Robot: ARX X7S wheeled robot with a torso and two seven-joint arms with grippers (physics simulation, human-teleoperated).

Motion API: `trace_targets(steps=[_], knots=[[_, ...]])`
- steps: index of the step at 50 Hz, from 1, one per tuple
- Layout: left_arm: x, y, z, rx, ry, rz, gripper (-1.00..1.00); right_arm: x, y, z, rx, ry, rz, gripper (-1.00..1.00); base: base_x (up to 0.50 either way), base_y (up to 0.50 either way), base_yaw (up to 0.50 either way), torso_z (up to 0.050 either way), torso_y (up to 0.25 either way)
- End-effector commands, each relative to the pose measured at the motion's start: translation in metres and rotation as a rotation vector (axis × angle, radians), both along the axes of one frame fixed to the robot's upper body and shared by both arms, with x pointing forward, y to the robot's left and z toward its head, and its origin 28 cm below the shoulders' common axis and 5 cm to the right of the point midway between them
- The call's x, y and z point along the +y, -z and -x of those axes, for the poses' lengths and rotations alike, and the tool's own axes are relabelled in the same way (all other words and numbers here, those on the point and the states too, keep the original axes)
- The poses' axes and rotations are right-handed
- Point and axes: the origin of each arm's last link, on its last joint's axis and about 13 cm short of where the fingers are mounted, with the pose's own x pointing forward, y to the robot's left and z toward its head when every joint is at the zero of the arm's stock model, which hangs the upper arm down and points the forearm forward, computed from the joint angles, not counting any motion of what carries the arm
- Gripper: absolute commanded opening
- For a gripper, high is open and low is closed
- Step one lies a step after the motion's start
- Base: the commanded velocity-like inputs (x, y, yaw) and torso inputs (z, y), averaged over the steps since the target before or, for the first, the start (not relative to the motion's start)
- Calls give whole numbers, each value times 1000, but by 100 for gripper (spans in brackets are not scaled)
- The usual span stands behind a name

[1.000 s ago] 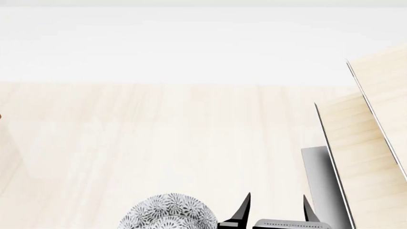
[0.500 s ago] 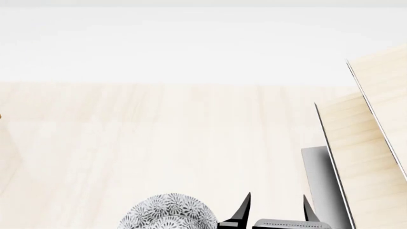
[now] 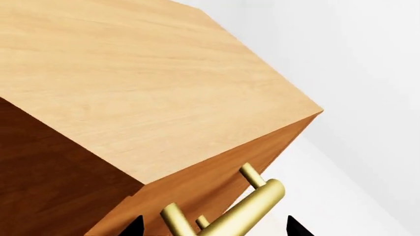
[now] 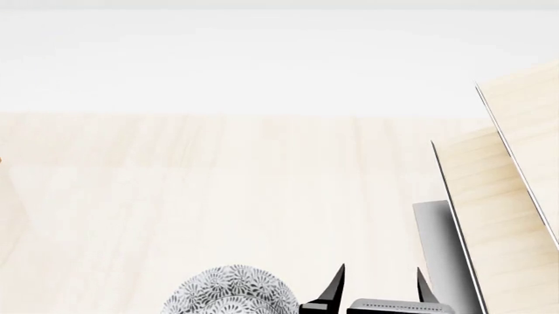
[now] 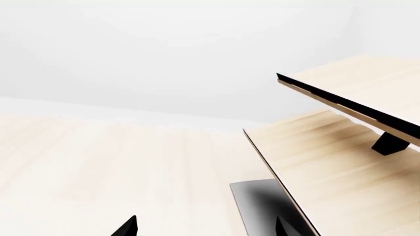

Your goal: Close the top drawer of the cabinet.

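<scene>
In the left wrist view the reddish-brown cabinet (image 3: 131, 88) fills the frame, seen from above its lighter top. The top drawer front (image 3: 262, 147) lies just under the top edge and looks about flush with it. Its brass bar handle (image 3: 253, 204) stands off the front. My left gripper (image 3: 215, 227) is open, with one black fingertip on each side of the handle and not touching it. My right gripper (image 4: 381, 284) is open and empty, low in the head view, away from the cabinet; it also shows in the right wrist view (image 5: 204, 227). The cabinet is out of the head view.
A grey patterned bowl (image 4: 232, 294) sits on the pale wood table (image 4: 218, 183) just left of my right gripper. A pale slanted wooden rack (image 4: 515, 196) with a grey plate (image 4: 436, 242) stands at the right, also in the right wrist view (image 5: 341, 162). A white wall is behind.
</scene>
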Motion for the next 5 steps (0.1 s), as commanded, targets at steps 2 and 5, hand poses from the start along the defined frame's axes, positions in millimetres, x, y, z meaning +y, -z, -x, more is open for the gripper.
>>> trace_targets(steps=[2, 5], knots=[[50, -6, 25, 145, -184, -293, 100, -12, -4, -9, -2, 82, -29, 100, 7, 12, 15, 0, 0], [51, -4, 26, 147, -188, -292, 100, -18, -12, -16, -18, 141, -45, 100, 5, 12, 15, 0, 0]])
